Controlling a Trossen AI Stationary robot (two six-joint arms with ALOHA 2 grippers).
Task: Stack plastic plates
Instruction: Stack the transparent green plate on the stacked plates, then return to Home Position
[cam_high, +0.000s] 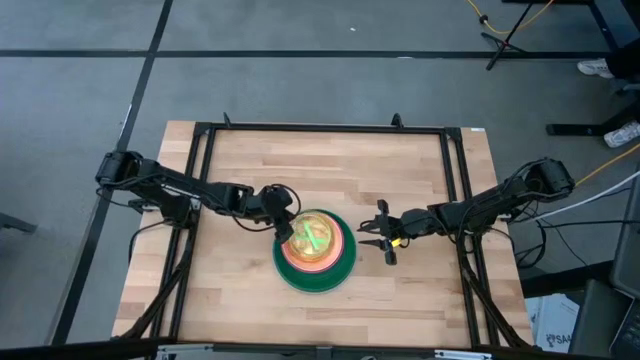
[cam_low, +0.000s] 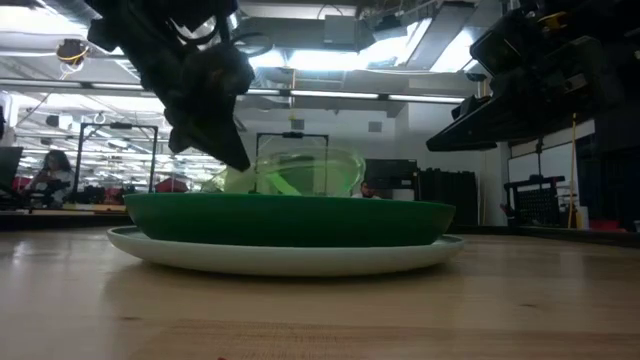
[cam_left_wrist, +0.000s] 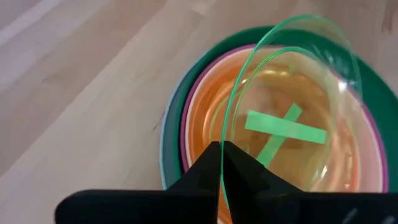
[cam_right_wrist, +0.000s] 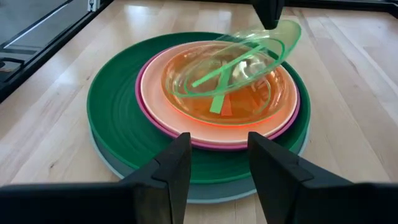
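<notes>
The plates are stacked at the table's middle (cam_high: 315, 250): light blue at the bottom (cam_low: 290, 256), then dark green (cam_right_wrist: 112, 106), magenta (cam_right_wrist: 144, 93), cream (cam_right_wrist: 155, 99) and translucent orange (cam_right_wrist: 186, 106). A neon green plate (cam_right_wrist: 249, 53) sits tilted on top. My left gripper (cam_high: 287, 226) is over the stack's left side, shut on that plate. My right gripper (cam_high: 386, 243) hovers open just right of the stack, its fingers (cam_right_wrist: 168, 171) pointing at it. A green cross (cam_left_wrist: 280, 127) shows through the clear plates. My left gripper pinches the neon green plate's rim (cam_left_wrist: 222, 155) between its two fingers, on the stack's left side, slanting down from the left. The held side (cam_right_wrist: 283, 28) is raised; the opposite side (cam_right_wrist: 186, 87) rests down in the orange plate, so the plate sits tilted.
A black metal frame (cam_high: 205, 135) runs around the wooden tabletop (cam_high: 240, 300). Bare wood lies on all sides of the stack. The room behind shows shelves and lights in the low view.
</notes>
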